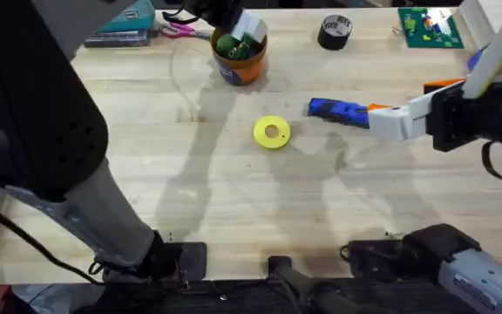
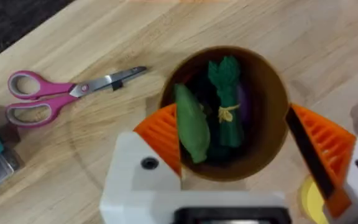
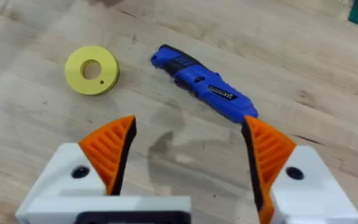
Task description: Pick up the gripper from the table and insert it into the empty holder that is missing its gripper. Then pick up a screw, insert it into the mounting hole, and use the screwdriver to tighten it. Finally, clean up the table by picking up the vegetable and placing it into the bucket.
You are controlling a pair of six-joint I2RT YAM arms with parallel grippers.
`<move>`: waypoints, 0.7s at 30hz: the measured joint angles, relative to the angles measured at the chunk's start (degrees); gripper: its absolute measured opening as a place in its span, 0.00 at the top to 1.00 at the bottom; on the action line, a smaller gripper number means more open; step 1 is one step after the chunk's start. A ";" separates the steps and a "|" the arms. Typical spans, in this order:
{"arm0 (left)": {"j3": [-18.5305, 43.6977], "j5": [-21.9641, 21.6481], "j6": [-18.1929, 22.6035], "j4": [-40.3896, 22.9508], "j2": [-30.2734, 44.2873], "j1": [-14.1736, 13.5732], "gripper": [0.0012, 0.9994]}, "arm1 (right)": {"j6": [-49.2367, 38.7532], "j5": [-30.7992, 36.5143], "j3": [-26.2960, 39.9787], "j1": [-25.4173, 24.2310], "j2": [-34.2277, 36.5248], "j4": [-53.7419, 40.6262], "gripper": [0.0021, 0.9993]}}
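Note:
The orange bucket stands at the table's far middle. My left gripper hovers right over it, open, with its orange pads spread about as wide as the rim. The slim green vegetable lies inside the bucket against one pad, beside a darker green bundle. The blue screwdriver lies flat on the table. My right gripper stands open just right of it, and the screwdriver lies ahead of its fingers. The loose gripper, the holder and the screw are out of view.
A flat yellow ring-shaped disc lies mid-table, left of the screwdriver. Pink scissors and a teal box are at the far left. A black tape roll and a green board sit far right.

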 joint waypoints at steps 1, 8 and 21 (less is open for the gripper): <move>0.00 0.01 -0.13 -0.13 0.00 0.00 0.02 | 0.00 0.00 0.00 0.00 0.00 0.00 0.00; 0.00 -0.01 -0.24 -5.88 -2.00 0.00 0.01 | 0.00 0.00 0.00 0.00 0.00 0.01 0.00; 0.00 -0.02 -1.64 -35.16 -19.60 2.22 0.01 | 0.00 0.00 0.00 0.00 0.00 0.00 0.00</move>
